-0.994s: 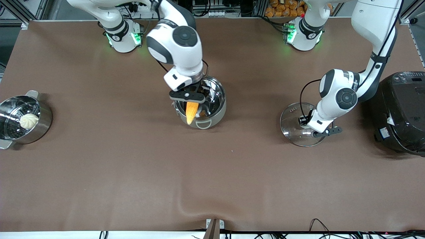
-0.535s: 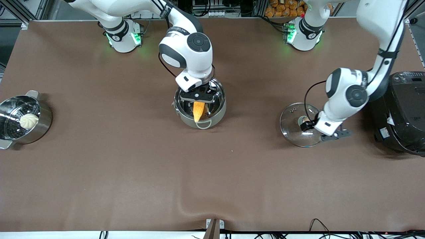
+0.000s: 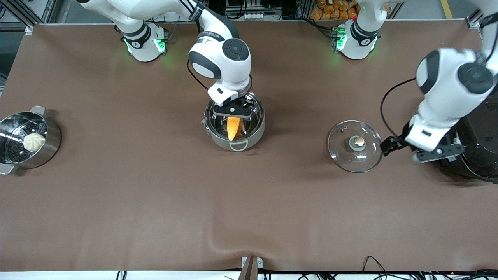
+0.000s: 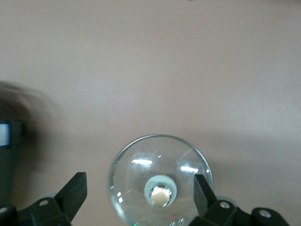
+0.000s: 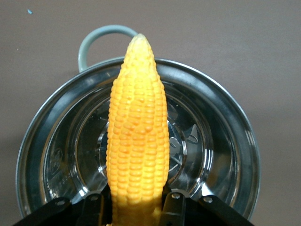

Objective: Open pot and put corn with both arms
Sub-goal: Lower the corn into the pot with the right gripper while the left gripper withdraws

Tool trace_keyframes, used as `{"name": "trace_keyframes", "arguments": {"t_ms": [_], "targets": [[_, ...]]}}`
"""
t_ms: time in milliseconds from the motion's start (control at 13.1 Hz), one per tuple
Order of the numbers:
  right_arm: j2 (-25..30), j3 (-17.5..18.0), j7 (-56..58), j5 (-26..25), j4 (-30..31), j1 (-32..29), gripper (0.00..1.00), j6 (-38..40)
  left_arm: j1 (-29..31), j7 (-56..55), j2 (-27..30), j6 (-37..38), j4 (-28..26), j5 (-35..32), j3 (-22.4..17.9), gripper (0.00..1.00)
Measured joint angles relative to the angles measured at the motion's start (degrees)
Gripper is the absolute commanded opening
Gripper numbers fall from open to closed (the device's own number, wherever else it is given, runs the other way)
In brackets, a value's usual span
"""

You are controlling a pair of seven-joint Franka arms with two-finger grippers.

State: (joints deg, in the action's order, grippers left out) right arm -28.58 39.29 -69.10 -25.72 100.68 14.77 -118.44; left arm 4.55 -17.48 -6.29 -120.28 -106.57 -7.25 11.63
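The steel pot stands open in the middle of the table. My right gripper is shut on the thick end of the yellow-orange corn and holds it over the pot's opening, tip toward the loop handle. In the right wrist view the corn lies across the pot's mouth, gripped by the right gripper. The glass lid lies flat on the table, knob up. My left gripper is open and empty, raised beside the lid; the left wrist view shows the lid below the left gripper.
A big black rice cooker stands at the left arm's end of the table, right beside the left hand. A steel steamer pot with a white bun stands at the right arm's end. The brown cloth has a wrinkle near the front edge.
My left gripper has left the lid's knob, risen and moved toward the rice cooker; the lid stays on the table. My right gripper has carried the corn farther over the pot.
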Motion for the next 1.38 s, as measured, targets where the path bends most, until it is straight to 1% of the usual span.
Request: {"name": "trace_keyframes", "arguments": {"t_ms": [76, 153, 229, 306, 459, 688, 765, 841, 918, 1071, 1376], "targets": [[0.0, 0.0, 0.0, 0.0, 0.0, 0.2, 0.21, 0.0, 0.0, 1.5, 0.4, 5.0, 3.4, 0.0, 0.0, 1.00], [0.0, 0.1, 0.0, 0.0, 0.1, 0.3, 0.29, 0.0, 0.0, 2.9, 0.6, 9.9, 6.8, 0.0, 0.1, 1.00], [0.0, 0.1, 0.0, 0.0, 0.2, 0.5, 0.32, 0.0, 0.0, 4.1, 0.7, 13.9, 9.4, 0.1, 0.4, 1.00], [0.0, 0.1, -0.2, 0.0, 0.2, 0.6, 0.33, 0.0, 0.0, 4.5, 1.0, 16.7, 11.4, 0.5, 1.0, 1.00], [0.0, 0.2, -1.5, 0.0, 0.4, 1.0, 0.33, 0.0, -0.1, 4.6, 2.2, 19.9, 13.4, 1.3, 2.1, 1.00], [0.0, 0.3, -2.3, 0.0, 0.8, 2.1, 0.33, 0.0, 0.1, 5.2, 3.6, 24.8, 15.9, 2.9, 1.8, 1.00], [0.0, 0.4, -2.3, 0.0, 1.3, 2.3, 0.39, -0.1, 0.5, 5.3, 3.8, 25.8, 16.7, 3.3, 1.7, 1.00], [0.0, 0.4, -2.4, 0.0, 1.7, 2.3, 0.81, -0.3, 1.0, 6.2, 3.9, 26.2, 17.1, 4.0, 1.6, 1.00], [0.0, 0.4, -2.4, 0.0, 1.9, 2.3, 1.00, -0.4, 1.4, 7.0, 4.0, 26.3, 17.4, 4.8, 1.4, 1.00], [0.0, 0.2, -2.4, 0.0, 1.9, 2.3, 1.00, -0.8, 1.3, 7.4, 4.4, 27.3, 17.9, 5.4, 0.5, 1.00], [0.1, 0.2, -2.6, 0.0, 1.0, 2.0, 1.00, -2.0, 0.8, 7.4, 5.0, 31.1, 19.7, 5.4, 0.4, 1.00]]}}
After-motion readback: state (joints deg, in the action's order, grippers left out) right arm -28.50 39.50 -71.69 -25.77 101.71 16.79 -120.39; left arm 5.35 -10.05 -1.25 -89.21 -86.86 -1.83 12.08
